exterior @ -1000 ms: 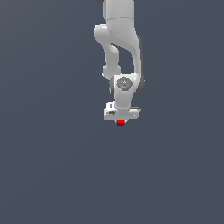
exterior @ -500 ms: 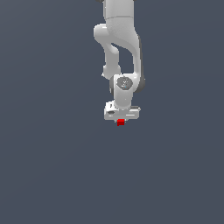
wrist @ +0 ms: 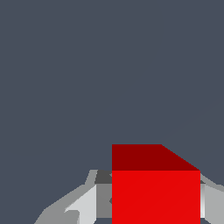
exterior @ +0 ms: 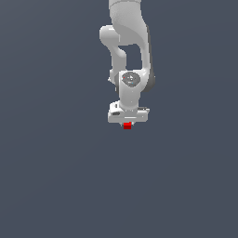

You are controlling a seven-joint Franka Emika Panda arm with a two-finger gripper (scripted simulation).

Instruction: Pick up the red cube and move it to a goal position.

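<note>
**Cube Clamped in Claw: Slip Risk During Transfer**

The red cube (exterior: 127, 126) sits just below the centre of the exterior view, directly under the white claw (exterior: 127, 124), which is clamped on it. In the wrist view the red cube (wrist: 155, 188) fills the lower right of the frame, with a grey finger (wrist: 82, 204) against its side and a second finger edge showing at the far right.

Risk: only a small part of the cube appears held between the fingers. A fast or jerky transfer could let it rotate or slide out and drop.

No goal marker is visible in either view, so a stopping point cannot be confirmed.

View differences: the exterior view shows the arm posture and the cube's place under the claw. The wrist view alone shows finger contact on the cube faces.
</note>
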